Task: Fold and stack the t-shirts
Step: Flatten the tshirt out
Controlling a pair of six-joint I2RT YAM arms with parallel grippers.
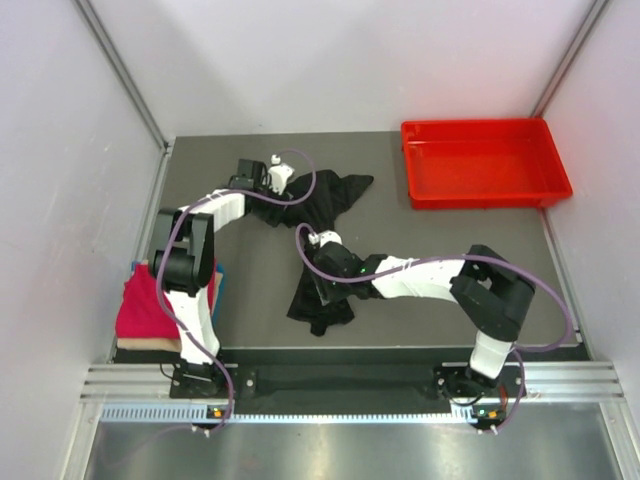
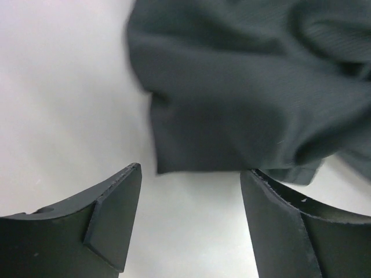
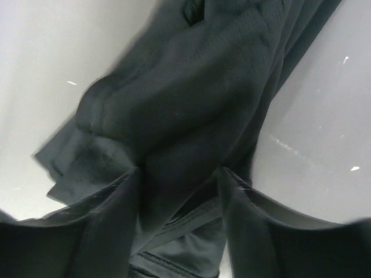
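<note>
Top external: red tray point(image 1: 487, 162) sits upper right of frame on the table point(image 1: 260, 300), tucked into the back right corner. Only its own red floor and walls show.

Far left, lower half: crimson t-shirt point(image 1: 140, 308) lies folded on a pile, with a blue edge point(image 1: 217, 290) showing at its right side and a pale beige layer point(image 1: 148, 345) under it. Left arm point(image 1: 190, 285) rises directly in front of the pile and hides its right part.

Centre: black t-shirt point(image 1: 330, 200) lies crumpled on the table, running from upper centre down to lower centre, well apart from both pile and tray. One sleeve points toward the tray. A purple cable point(image 1: 312, 183) loops over its upper end. Right arm point(image 1: 430, 278) reaches in from the lower right and crosses over the shirt's lower half.

Left wrist: left gripper point(image 2: 191, 169) has its jaws spread wide. Bare table shows between them and nothing is held. The black shirt's straight edge lies just past the tips, and the right-hand fingertip point(image 2: 255, 185) is at or touching that edge.

Right wrist: right gripper point(image 3: 179, 174) has its jaws partly apart, low over the shirt, with bunched black cloth filling the gap. View is blurred, but it is just straddling the cloth, not yet pinching it.
</note>
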